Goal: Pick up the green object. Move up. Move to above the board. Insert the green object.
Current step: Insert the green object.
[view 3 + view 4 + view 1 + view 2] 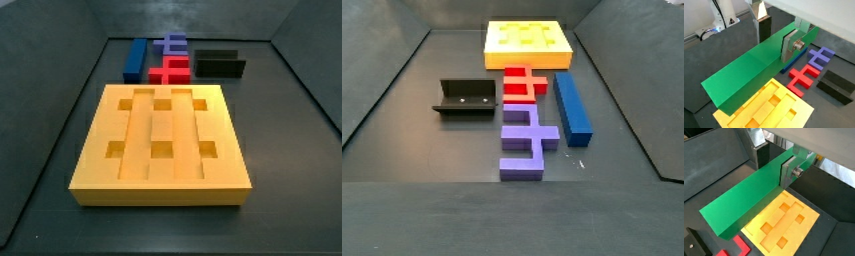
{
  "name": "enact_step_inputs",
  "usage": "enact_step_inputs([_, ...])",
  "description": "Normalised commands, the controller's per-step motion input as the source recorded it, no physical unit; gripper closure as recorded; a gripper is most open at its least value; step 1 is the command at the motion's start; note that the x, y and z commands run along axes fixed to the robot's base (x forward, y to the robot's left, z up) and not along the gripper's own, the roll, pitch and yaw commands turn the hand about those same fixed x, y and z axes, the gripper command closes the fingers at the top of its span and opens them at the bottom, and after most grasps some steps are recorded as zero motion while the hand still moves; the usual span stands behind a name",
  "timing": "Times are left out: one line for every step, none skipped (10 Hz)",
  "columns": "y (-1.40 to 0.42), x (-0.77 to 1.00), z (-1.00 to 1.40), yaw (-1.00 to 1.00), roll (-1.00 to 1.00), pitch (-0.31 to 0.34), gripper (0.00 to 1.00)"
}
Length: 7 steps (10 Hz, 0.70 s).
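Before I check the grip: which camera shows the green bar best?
Either wrist view: in both, the green object shows full length, clamped by the gripper above the board. Neither side view shows it or the gripper.

"What kind of place is this?"
"A robot lab. A dark gray tray with walls holds toy-like blocks, and the gripper hangs above."

We see a dark floor w/ the board, a blue bar, red piece, purple piece & the fixture. The gripper is above, in wrist views only.
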Motion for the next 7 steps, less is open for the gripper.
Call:
enact_step_inputs([-0.05,-0.03,-0.13,0.00,0.06,-0.050,1.00])
enact_step_inputs([-0.08,-0.08,-0.34,0.00,0.16,-0.064,1.00])
enact_step_inputs([-0.24,0.01,-0.72,0.00,0.32,-0.007,1.00])
enact_step_inputs([-0.28,0.13,-0.75,0.00,0.29,-0.026,1.00])
enact_step_inputs([-0.31,0.09,-0.81,0.01,0.25,-0.050,1.00])
enact_step_inputs([-0.30,0.00,-1.00,0.11,0.16,-0.033,1.00])
enact_step_inputs([-0.05,-0.17,-1.00,0.11,0.00,0.000,1.00])
